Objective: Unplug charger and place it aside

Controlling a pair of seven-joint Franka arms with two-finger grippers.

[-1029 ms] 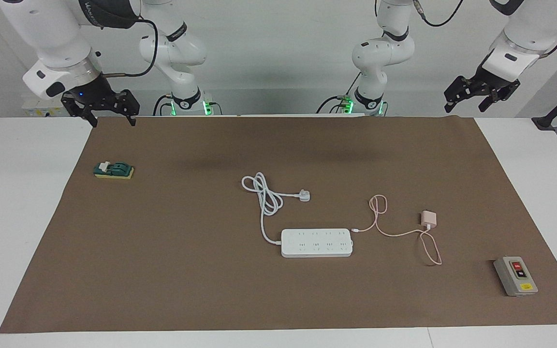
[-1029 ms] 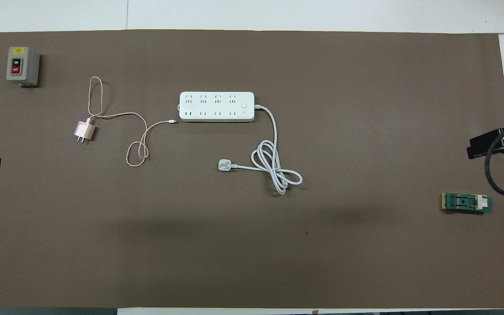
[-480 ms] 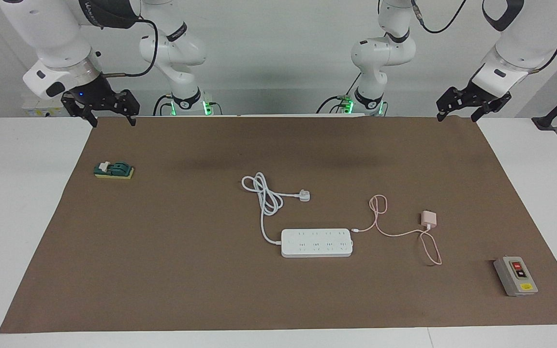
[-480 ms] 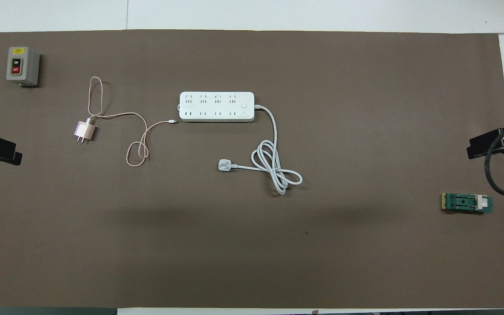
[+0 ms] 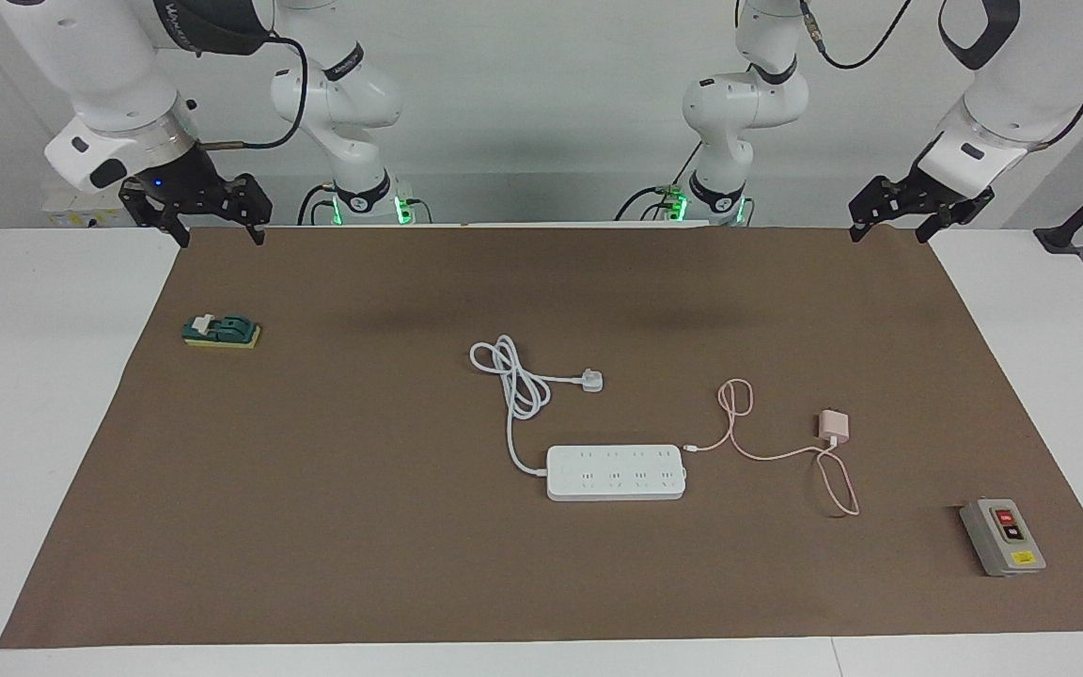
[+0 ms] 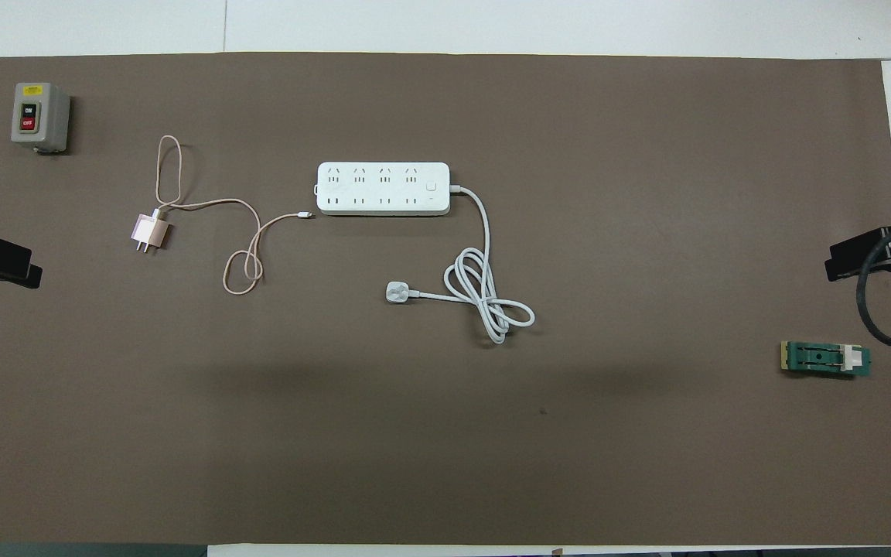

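The pale pink charger lies on its side on the brown mat, apart from the white power strip, toward the left arm's end of the table. Its prongs are bare in the overhead view. Its thin pink cable loops across the mat and its free end lies beside the strip's end. No socket on the strip holds a plug. My left gripper is open and empty over the middle of the mat's edge by its base. My right gripper waits open and empty over the middle of the opposite edge.
The strip's white three-pin plug and coiled thick cord lie nearer to the robots than the strip. A grey switch box stands at the left arm's end. A green knife switch sits at the right arm's end.
My left gripper has come down and in over the mat's edge, showing more in the overhead view. The right arm, charger and strip have not moved.
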